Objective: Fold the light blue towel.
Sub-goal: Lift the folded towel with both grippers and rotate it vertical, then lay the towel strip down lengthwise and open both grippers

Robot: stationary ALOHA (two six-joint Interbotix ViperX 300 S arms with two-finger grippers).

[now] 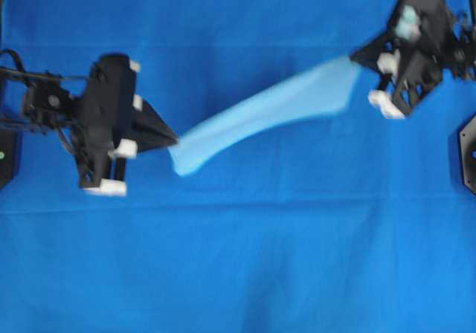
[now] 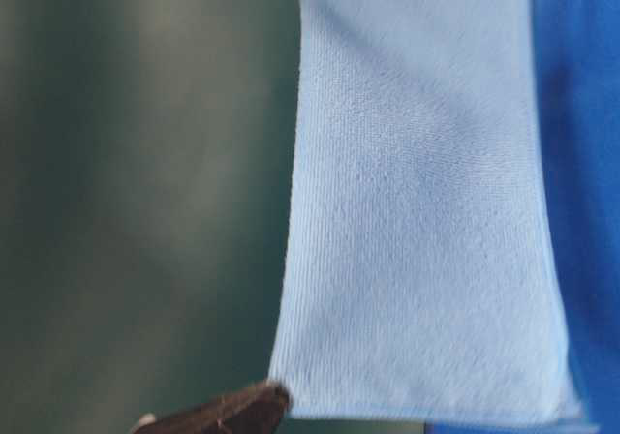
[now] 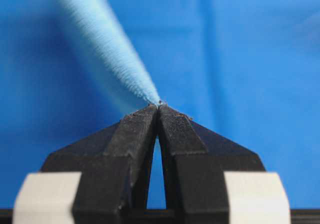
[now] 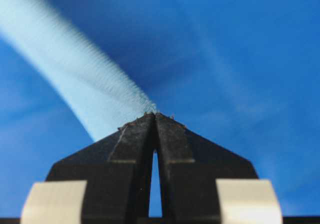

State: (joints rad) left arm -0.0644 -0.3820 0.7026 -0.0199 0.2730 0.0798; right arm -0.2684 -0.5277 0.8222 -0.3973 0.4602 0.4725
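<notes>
The light blue towel (image 1: 275, 110) hangs lifted in the air, stretched as a band between my two grippers above the royal-blue sheet. My left gripper (image 1: 172, 136) is shut on the towel's left end, and the cloth (image 3: 107, 39) runs away from its closed tips (image 3: 159, 104). At the upper right, my right gripper (image 1: 358, 54) is shut on the other end, with the towel (image 4: 70, 64) leaving its tips (image 4: 155, 114) to the left. From table level the towel (image 2: 417, 211) fills the view, hanging flat, with a dark fingertip (image 2: 223, 413) at its lower left corner.
The deep royal-blue sheet (image 1: 238, 266) covers the whole table under both arms. A black arm base (image 1: 468, 151) stands at the right edge and another (image 1: 6, 154) at the left edge.
</notes>
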